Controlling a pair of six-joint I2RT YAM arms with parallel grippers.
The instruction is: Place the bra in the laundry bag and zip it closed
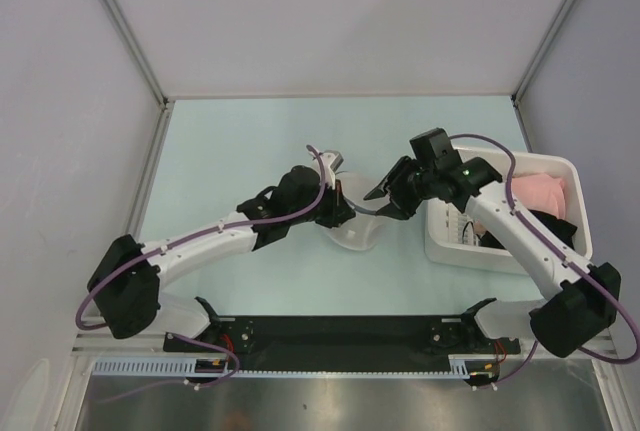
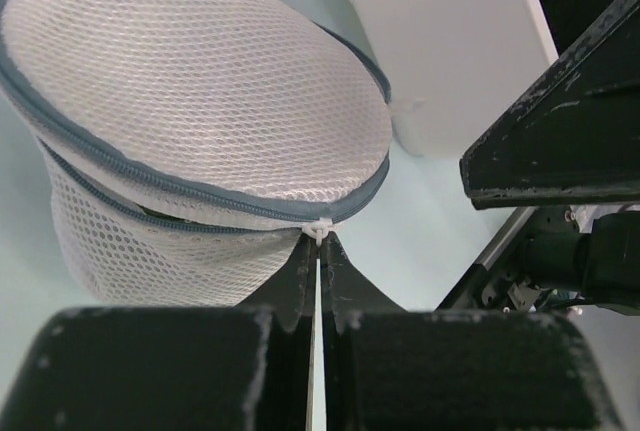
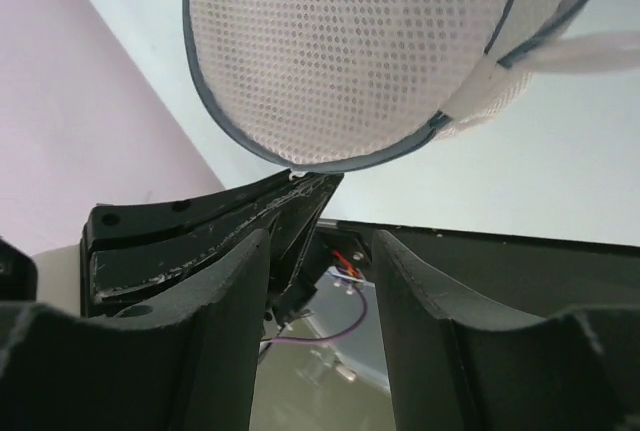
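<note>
The laundry bag point(image 2: 200, 81) is a round white mesh pouch with a dark zipper rim, lying mid-table point(image 1: 358, 233). My left gripper point(image 2: 318, 243) is shut on its small white zipper pull point(image 2: 318, 230) at the bag's near edge. The zipper gapes a little to the left of the pull; only a dark sliver shows inside. The bra is otherwise hidden. My right gripper point(image 3: 320, 241) is open and empty, just beside the bag point(image 3: 350, 51), facing my left gripper point(image 1: 340, 209). In the top view the right gripper point(image 1: 380, 196) is right of the bag.
A white rectangular bin point(image 1: 575, 213) stands at the right with a pink garment point(image 1: 540, 191) and a black garment point(image 1: 555, 226) in it. Its wall point(image 2: 450, 41) is close to the right of the bag. A black strip point(image 1: 330, 331) runs along the near edge.
</note>
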